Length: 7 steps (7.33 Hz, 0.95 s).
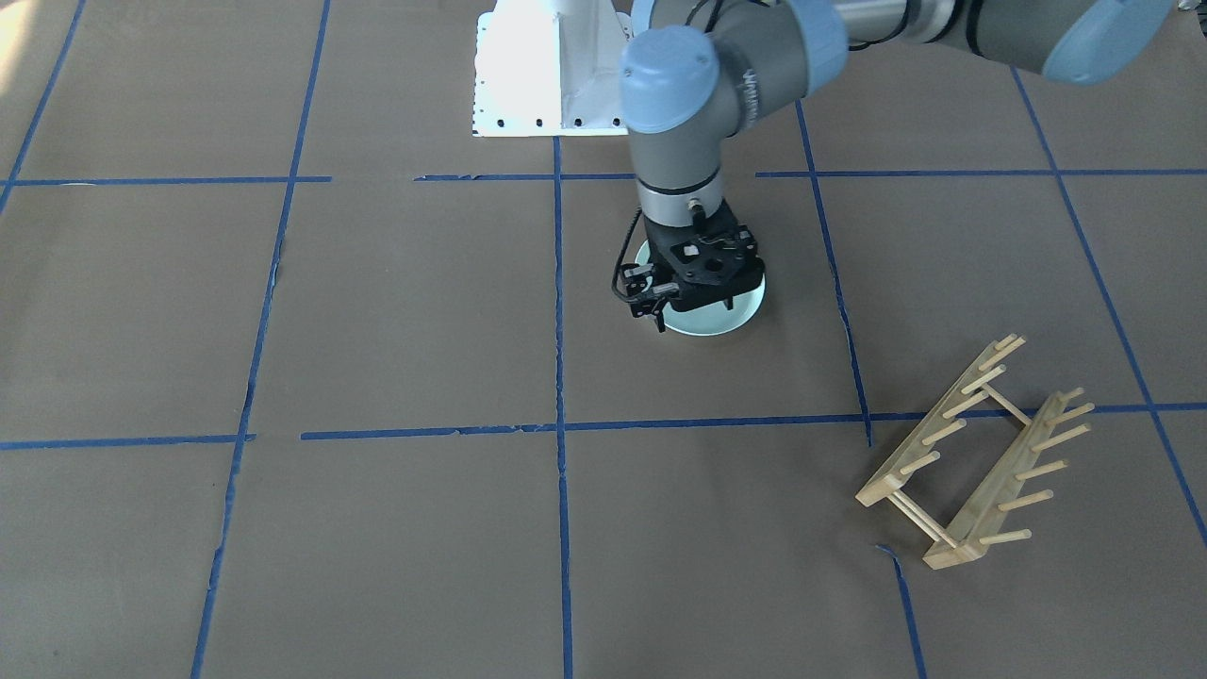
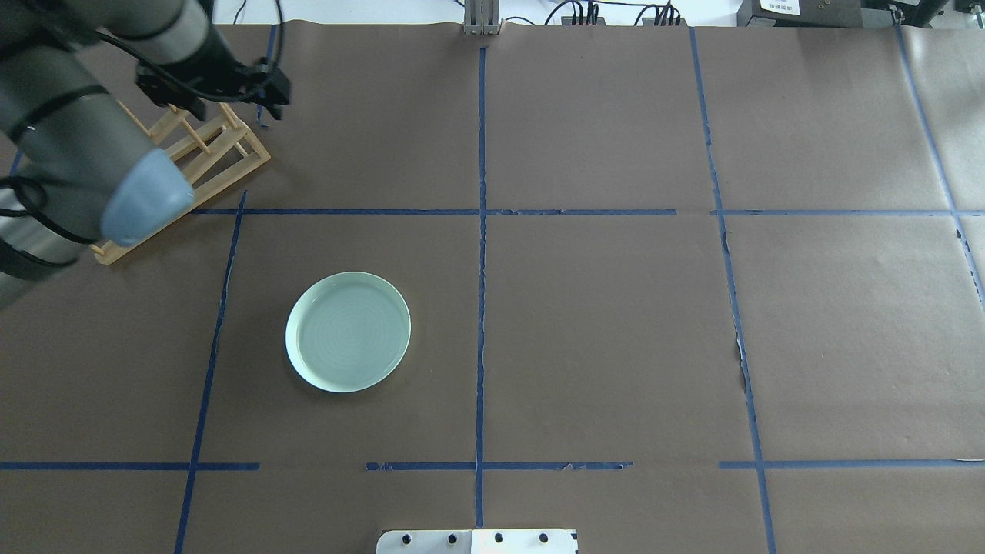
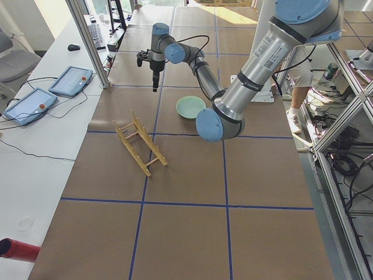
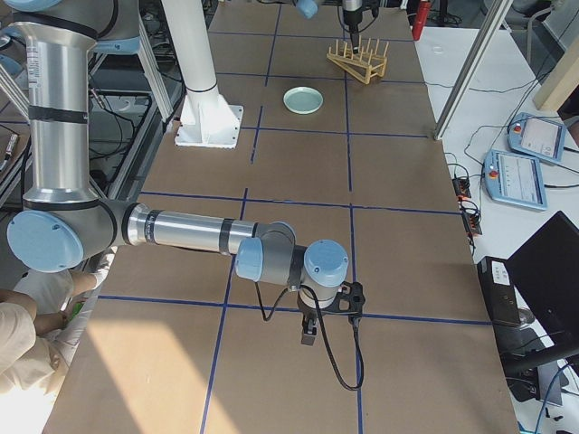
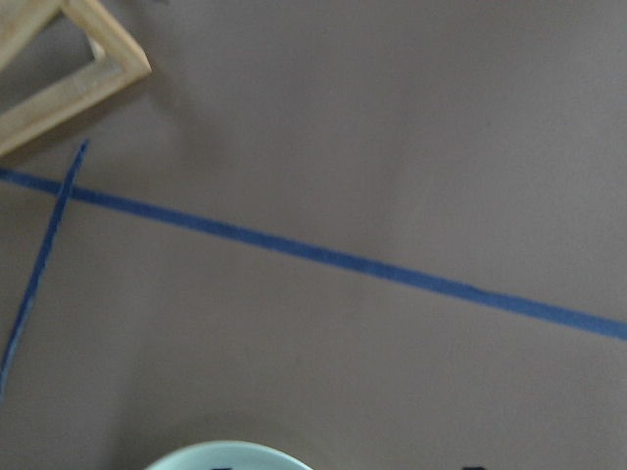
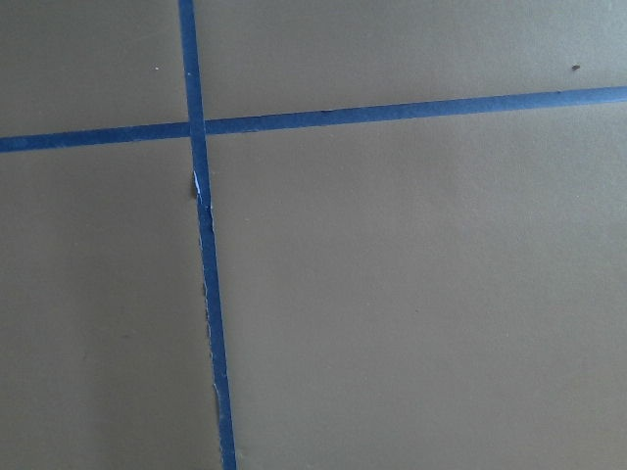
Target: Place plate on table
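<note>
Closest to the overhead lens is the left arm (image 2: 69, 154), its grey elbow bulking over the wooden rack (image 1: 981, 453). The left gripper (image 1: 694, 313) hangs high above the table (image 2: 616, 323), jaws parted and empty. The front view seems to set it on the plate (image 2: 348, 332) (a trick of angle), but its wrist camera catches only the plate's rim and a rack corner.

The plate lies flat and right way up in the square just left of the centre tape line, well apart from the rack and touched by nothing. I judge the placing not yet done, since the plate is not in the rack.

The right gripper (image 4: 309, 336) hangs low over the far right end, out of the way; I cannot tell whether it is open.

The lettering (image 1: 754, 90) on the left arm and a white label (image 2: 773, 6) at the table's far edge are too small to read.
</note>
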Each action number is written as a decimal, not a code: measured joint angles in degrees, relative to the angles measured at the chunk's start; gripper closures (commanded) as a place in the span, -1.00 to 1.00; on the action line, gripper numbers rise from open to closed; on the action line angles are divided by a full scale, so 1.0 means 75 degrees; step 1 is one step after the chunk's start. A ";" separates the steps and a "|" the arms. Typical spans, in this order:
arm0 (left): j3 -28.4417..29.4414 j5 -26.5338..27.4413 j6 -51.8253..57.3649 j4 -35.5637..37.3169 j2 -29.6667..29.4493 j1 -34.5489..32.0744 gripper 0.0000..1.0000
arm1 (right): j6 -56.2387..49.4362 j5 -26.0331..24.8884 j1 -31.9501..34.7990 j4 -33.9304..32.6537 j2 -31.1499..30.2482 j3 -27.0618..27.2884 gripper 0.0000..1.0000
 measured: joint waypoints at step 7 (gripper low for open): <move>0.0945 -0.2456 0.6794 -0.0766 0.3894 -0.4498 -1.00 | 0.0000 0.0000 0.0000 -0.0001 0.0000 0.0000 -1.00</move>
